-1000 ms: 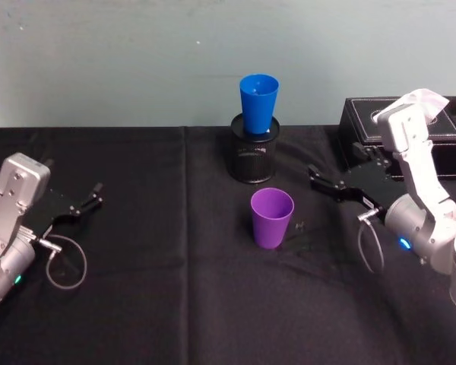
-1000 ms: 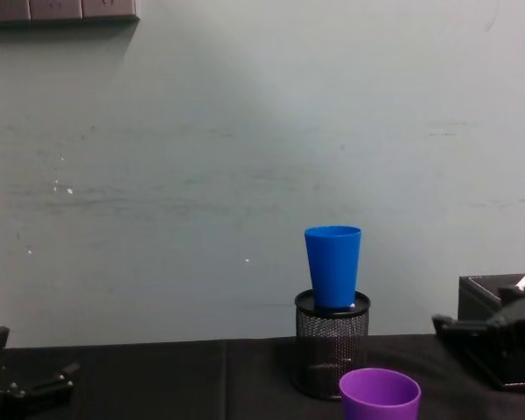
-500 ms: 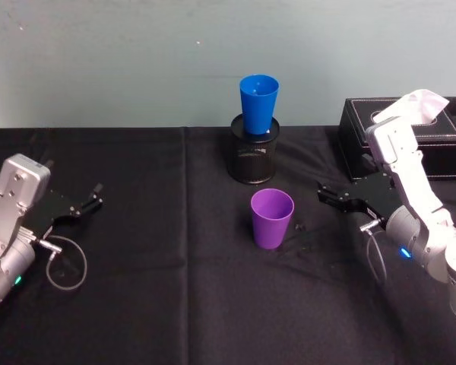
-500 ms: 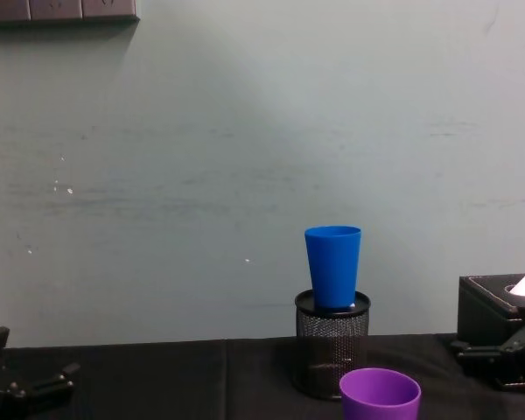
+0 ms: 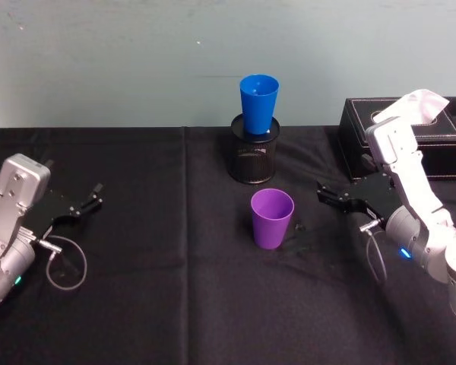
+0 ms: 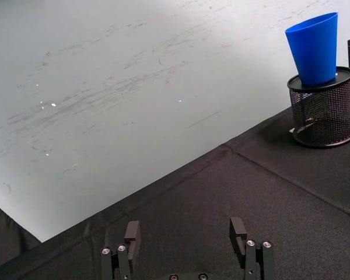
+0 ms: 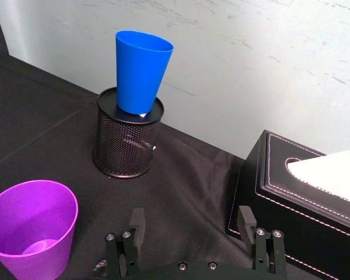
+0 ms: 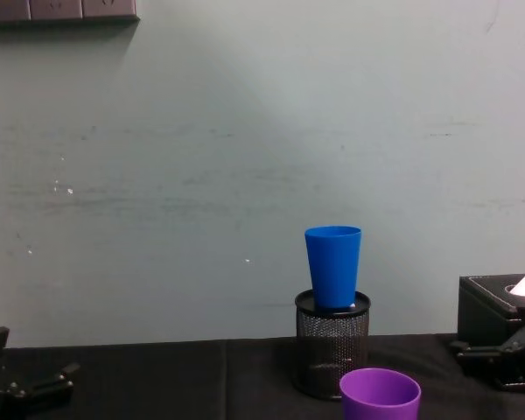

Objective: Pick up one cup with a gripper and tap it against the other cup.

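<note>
— Head view: where is the purple cup point(image 5: 272, 217)?
— Upright on the black cloth point(image 5: 175, 304), just in front of the mesh holder point(image 5: 252, 157) that carries the blue cup point(image 5: 258, 103). The right gripper point(image 5: 324, 193) sits to the holder's right, fingers spread, gripping nothing.

— And the wrist and chest views?
— The left gripper point(image 6: 186, 236), far to the holder's left, is parted and empty. In the chest view the blue cup stands upright atop the holder.

From where I stand, no writing, brand, number or sign can be read anywhere here. The blue cup point(image 5: 258, 103), the purple cup point(image 5: 271, 218) and the black box point(image 5: 410, 137) at the worktop's right edge are all plain.
</note>
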Controlling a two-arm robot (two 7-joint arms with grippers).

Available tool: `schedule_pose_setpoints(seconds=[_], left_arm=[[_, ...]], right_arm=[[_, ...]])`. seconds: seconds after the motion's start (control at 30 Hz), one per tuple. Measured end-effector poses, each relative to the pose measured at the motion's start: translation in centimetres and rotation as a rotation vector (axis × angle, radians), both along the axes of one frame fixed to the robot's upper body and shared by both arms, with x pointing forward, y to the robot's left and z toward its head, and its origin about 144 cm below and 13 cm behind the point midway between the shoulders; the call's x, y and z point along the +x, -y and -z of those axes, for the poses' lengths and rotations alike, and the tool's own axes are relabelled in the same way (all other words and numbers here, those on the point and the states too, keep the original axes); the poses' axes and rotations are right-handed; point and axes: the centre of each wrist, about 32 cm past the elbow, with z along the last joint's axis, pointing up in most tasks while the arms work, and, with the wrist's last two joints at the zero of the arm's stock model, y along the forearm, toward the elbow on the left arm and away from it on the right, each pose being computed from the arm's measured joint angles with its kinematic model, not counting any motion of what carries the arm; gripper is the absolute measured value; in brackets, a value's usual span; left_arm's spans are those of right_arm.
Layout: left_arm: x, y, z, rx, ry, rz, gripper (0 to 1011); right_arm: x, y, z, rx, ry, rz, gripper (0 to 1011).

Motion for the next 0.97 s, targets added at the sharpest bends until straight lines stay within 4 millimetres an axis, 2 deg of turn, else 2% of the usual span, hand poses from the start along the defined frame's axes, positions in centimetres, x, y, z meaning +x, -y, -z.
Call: schedule_pose_setpoints(seconds=[0.97], left_arm=[[0.0, 0.0, 0.0, 0.0, 0.0, 0.0, 1000]], right_arm=[[-0.01, 0.01, -0.03, 0.0, 0.001, -0.001, 1004]])
